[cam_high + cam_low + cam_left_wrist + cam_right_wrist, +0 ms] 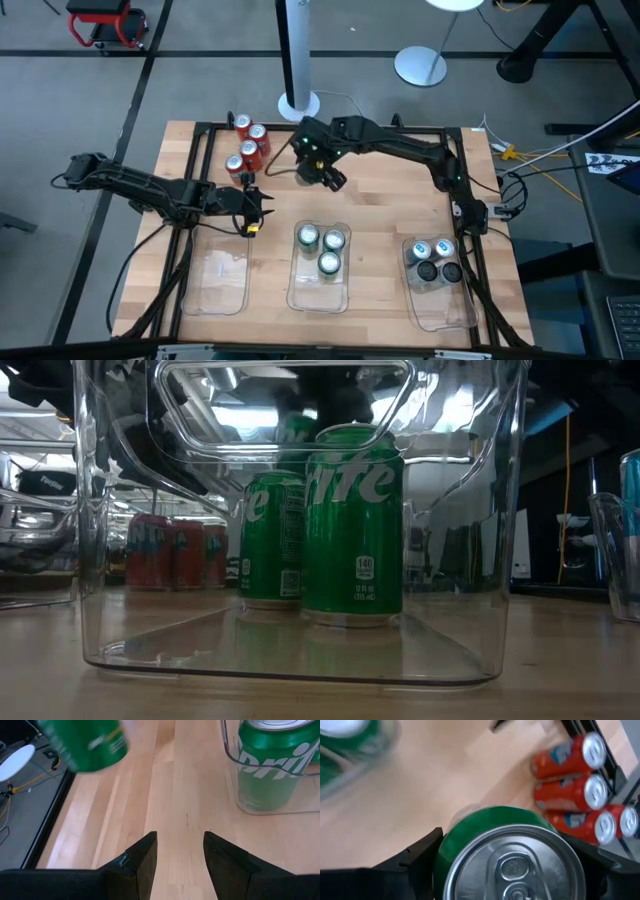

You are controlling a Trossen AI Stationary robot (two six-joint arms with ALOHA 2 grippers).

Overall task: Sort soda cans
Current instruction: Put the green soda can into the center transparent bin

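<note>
Risk first: we have the right tool clamped on a green can, held near its top, up off the table between the red cans and the middle tray. Side grip on a smooth can means a slip or tilt in transit is our main worry; a tilted can probably clips the tray wall on the way in.

Middle tray already holds three green cans bunched at its far end. We judge the drop spot tight there: lower too close and we knock a standing can or land on its rim. The near end looks safer.

Four red cans stand at the far left of the table, just beside the right arm's reach, so a wide swing could topple them.

Left tool hovers over bare table near the left tray, fingers apart, holding nothing. It sits close to the carry path, so arm contact is possible if both move together.

Right tray holds four silver-blue or dark cans, well clear.
</note>
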